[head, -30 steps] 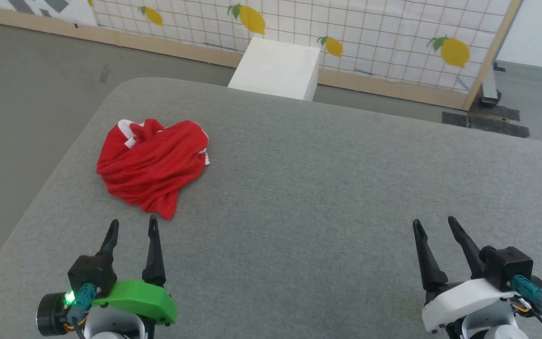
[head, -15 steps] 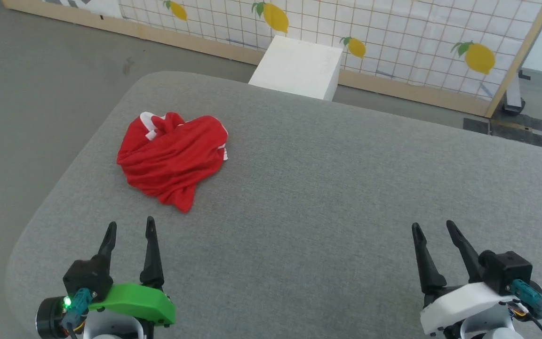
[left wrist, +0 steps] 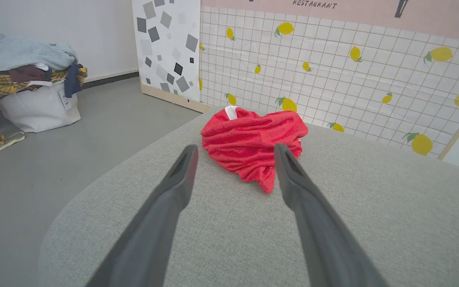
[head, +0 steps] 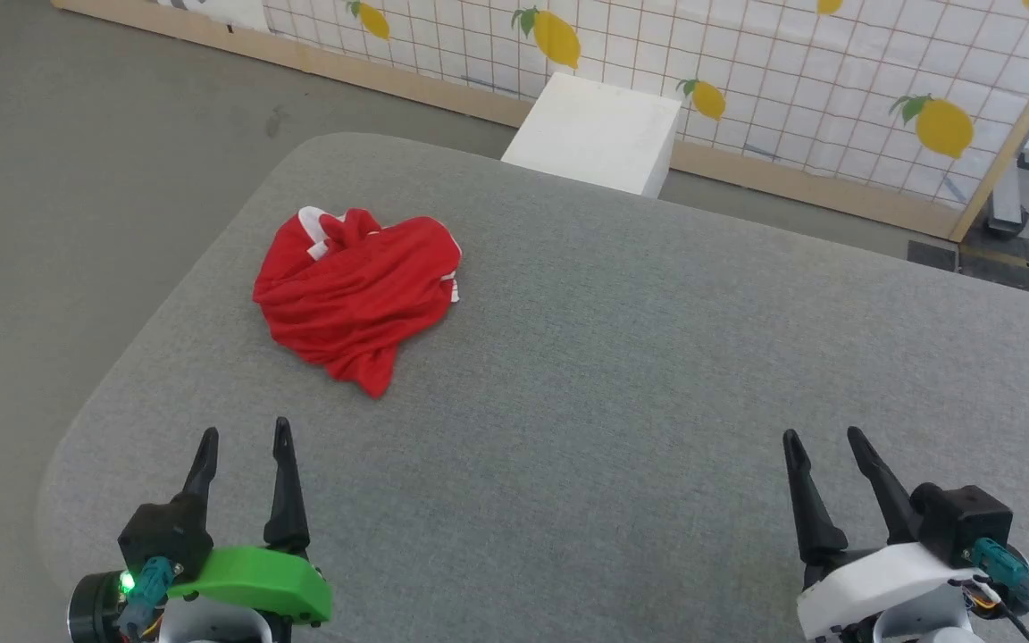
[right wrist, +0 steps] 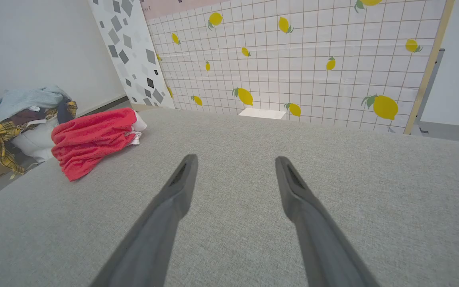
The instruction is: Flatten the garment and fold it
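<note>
Camera panned left; wrist views add laundry pile (left wrist: 22,67) beyond garment (left wrist: 253,143)

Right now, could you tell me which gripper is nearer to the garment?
Left. The left gripper hangs open just short of the garment, not touching it. The right gripper, also open, is far off to the garment's right.

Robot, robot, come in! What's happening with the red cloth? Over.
Left gripper open, empty. Right gripper open, empty. Garment crumpled on table, untouched. Nothing blocking it.
</note>
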